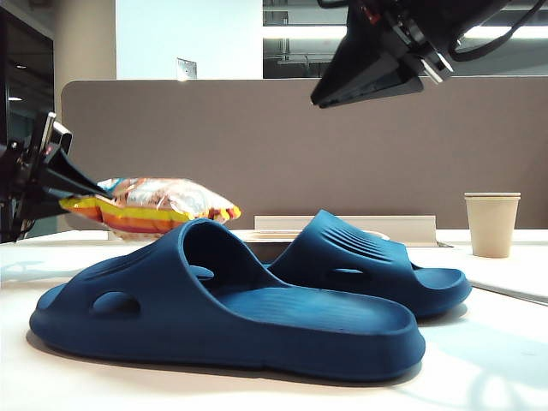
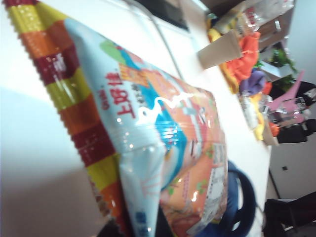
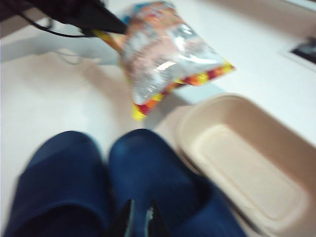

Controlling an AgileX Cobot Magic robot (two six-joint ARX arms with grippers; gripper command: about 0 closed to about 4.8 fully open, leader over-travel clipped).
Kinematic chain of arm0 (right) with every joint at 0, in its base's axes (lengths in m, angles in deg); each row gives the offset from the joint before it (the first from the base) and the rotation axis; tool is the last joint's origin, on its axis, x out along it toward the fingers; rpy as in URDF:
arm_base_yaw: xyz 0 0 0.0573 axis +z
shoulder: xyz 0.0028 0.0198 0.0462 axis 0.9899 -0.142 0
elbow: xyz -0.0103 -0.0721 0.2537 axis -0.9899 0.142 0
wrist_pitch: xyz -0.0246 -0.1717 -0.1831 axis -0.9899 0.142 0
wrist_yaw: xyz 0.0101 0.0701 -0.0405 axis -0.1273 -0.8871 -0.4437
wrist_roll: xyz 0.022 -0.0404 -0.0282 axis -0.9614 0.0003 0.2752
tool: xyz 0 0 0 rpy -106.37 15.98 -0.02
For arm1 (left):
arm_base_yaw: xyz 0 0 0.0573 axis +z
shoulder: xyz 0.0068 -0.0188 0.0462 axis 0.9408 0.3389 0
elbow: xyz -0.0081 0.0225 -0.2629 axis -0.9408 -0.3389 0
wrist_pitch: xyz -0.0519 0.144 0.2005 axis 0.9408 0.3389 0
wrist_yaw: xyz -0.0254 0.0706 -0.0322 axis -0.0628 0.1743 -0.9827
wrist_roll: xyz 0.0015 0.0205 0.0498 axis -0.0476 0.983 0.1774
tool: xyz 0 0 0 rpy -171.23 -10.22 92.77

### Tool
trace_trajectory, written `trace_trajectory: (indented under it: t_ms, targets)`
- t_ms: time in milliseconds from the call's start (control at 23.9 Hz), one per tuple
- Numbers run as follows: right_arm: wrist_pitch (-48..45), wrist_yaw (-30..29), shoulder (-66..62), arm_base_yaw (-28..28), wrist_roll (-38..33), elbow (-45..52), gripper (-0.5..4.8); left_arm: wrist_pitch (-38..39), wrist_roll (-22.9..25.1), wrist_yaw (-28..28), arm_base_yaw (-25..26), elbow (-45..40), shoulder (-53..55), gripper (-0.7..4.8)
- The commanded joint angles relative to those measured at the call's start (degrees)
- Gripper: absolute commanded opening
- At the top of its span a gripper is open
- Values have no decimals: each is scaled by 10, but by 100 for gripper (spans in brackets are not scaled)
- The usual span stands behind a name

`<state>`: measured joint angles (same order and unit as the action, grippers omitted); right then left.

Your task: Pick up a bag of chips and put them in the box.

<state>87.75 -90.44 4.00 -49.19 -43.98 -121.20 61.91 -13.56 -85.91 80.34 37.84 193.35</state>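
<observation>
Ext. view: left gripper [image 1: 73, 181] is seen at far left, reaching in level, clamped on the bag of chips [image 1: 158, 205], held off the table behind two blue slippers [image 1: 231, 300]. Right gripper [image 1: 330, 96] is hung high, tilted down-left.

L wrist: bag [image 2: 158, 143] fills frame.

R wrist: right fingertips [image 3: 126, 217] nearly together, nothing held, over slippers; box [image 3: 242, 158] beside them.

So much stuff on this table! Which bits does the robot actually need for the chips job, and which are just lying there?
Needed:
- bag of chips, gripped at one end by the left pincer
- box, empty, beside the slippers

Just lying about:
- two blue slippers
- paper cup

The right pincer hangs above the slippers, holding nothing.
</observation>
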Motion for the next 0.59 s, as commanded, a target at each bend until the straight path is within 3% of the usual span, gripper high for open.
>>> trace_trajectory:
  t_ms: [42,335,503,586]
  targets:
    - [-8,52,2,0,2,-3,40,-7,-37,-43,0,28,-22,56]
    - [-27,108,2,0,1,-3,40,-26,-87,-53,-37,48,-95,56]
    - [-27,155,3,-1,1,-9,40,-56,-86,-3,-112,48,-115,56]
    - [-27,188,11,-1,2,-11,40,-70,-79,53,-151,47,-114,56]
